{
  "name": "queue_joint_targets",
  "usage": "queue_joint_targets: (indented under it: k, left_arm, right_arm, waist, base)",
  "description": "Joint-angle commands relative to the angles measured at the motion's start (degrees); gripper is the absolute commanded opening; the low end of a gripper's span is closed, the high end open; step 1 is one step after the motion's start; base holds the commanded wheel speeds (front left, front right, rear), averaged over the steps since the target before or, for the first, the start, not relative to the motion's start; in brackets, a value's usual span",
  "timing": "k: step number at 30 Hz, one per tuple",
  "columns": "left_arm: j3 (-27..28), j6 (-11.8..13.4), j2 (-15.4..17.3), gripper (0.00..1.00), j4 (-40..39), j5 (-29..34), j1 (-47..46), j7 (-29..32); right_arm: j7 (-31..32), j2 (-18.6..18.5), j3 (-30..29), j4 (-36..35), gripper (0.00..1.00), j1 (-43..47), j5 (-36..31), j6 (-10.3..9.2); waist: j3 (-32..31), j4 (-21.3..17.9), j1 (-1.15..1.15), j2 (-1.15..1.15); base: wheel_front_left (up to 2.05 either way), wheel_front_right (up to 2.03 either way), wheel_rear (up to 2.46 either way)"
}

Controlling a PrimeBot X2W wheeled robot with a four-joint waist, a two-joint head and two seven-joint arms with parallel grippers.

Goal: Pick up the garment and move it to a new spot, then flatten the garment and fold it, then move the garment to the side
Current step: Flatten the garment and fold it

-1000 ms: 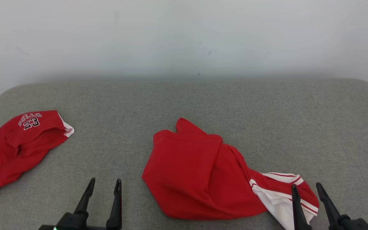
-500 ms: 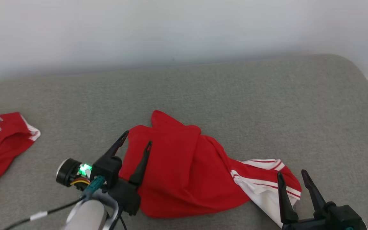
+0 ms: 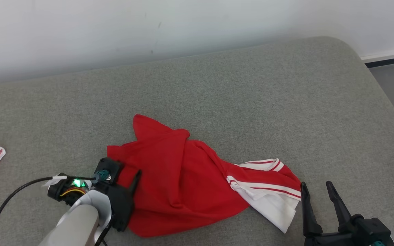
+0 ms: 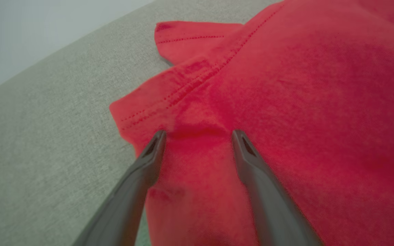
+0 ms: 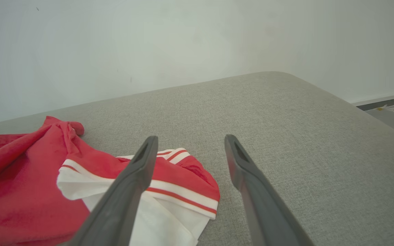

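Lying crumpled near the front edge of the grey fabric-covered surface (image 3: 251,85), the red jersey garment with white striped trim (image 3: 183,184) looks light and limp. The left hand (image 4: 198,135), wide open and empty, presses into cloth beside the stitched hem (image 4: 183,92), a sound pinch point; the right hand (image 3: 315,184) hovers open, empty.

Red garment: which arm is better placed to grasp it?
Left, probably. The left end effector, open, straddles a pucker of the red garment; the right end effector, also open, stands beside its striped edge.
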Motion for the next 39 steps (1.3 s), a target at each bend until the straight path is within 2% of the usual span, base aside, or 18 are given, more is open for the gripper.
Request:
queue_joint_targets:
  k: [1, 2, 3, 4, 16, 20, 25, 30, 33, 39]
  left_arm:
    - [-1.0, 0.1, 0.0, 1.00, 0.8, -1.2, -1.0, 1.2]
    - [-1.8, 0.1, 0.1, 0.63, 1.5, -1.9, -1.7, 2.0]
    - [-2.6, 0.1, 0.0, 0.09, 1.9, -2.6, -2.0, 2.6]
    - [-3.4, 0.1, -0.1, 0.00, 2.3, -3.4, -2.2, 2.7]
    - [-9.2, 0.1, -1.3, 0.00, 3.3, -8.2, -7.4, -1.7]
    - [-7.8, 0.1, -1.3, 0.00, 1.7, -11.9, -10.9, -5.5]
    - [-5.7, 0.1, 1.0, 0.00, -2.7, -14.8, -11.9, -7.7]
    - [-2.0, 0.5, 5.0, 0.00, -8.9, -16.4, -5.7, -8.4]
    - [2.1, 2.2, 7.2, 0.00, -15.5, -16.8, 0.9, -8.5]
    - [9.4, 5.0, 7.9, 0.00, -26.0, -18.2, 15.2, -8.4]
  right_arm:
    - [-0.2, 0.2, -0.1, 0.0, 1.00, 0.0, 0.2, -0.13]
    - [-0.2, 0.2, -0.1, 0.0, 1.00, -0.1, 0.2, -0.13]
    - [-0.2, 0.1, -0.1, 0.0, 1.00, -0.3, 0.1, -0.13]
    - [-0.2, 0.1, -0.1, 0.0, 1.00, -0.4, 0.0, -0.13]
    - [-0.2, 0.1, -1.1, -0.2, 1.00, 0.2, -1.4, -0.13]
    - [-0.2, 0.1, -1.8, -0.3, 1.00, 0.7, -1.4, -0.13]
    - [-0.2, 0.2, -2.4, -0.3, 1.00, 1.8, -0.9, -0.13]
    - [-0.2, 0.1, -2.5, 0.0, 1.00, 2.8, -0.7, -0.13]
    - [-0.2, 0.1, -2.7, 0.0, 1.00, 3.1, -0.4, -0.13]
    - [-0.2, 0.1, -2.6, 0.2, 1.00, 3.8, -0.9, -0.13]
  waist:
    - [-0.1, 0.0, -0.01, -0.01]
    - [-0.1, 0.1, -0.01, -0.01]
    - [-0.2, 0.2, -0.01, -0.01]
    - [-0.2, 0.4, -0.01, -0.01]
    - [-2.2, 2.8, -0.01, -0.01]
    - [-3.1, 4.1, -0.01, -0.01]
    - [-4.1, 6.0, -0.01, -0.01]
    - [-4.9, 7.7, -0.01, -0.01]
    - [-5.3, 8.7, -0.01, -0.01]
    - [-5.5, 9.8, -0.01, -0.01]
  base:
    - [0.00, 0.00, 0.00]
    - [0.00, 0.00, 0.00]
    - [0.00, 0.00, 0.00]
    - [0.00, 0.00, 0.00]
    - [0.00, 0.00, 0.00]
    - [0.00, 0.00, 0.00]
    - [0.00, 0.00, 0.00]
    - [0.00, 0.00, 0.00]
    - [0.00, 0.00, 0.00]
    - [0.00, 0.00, 0.00]
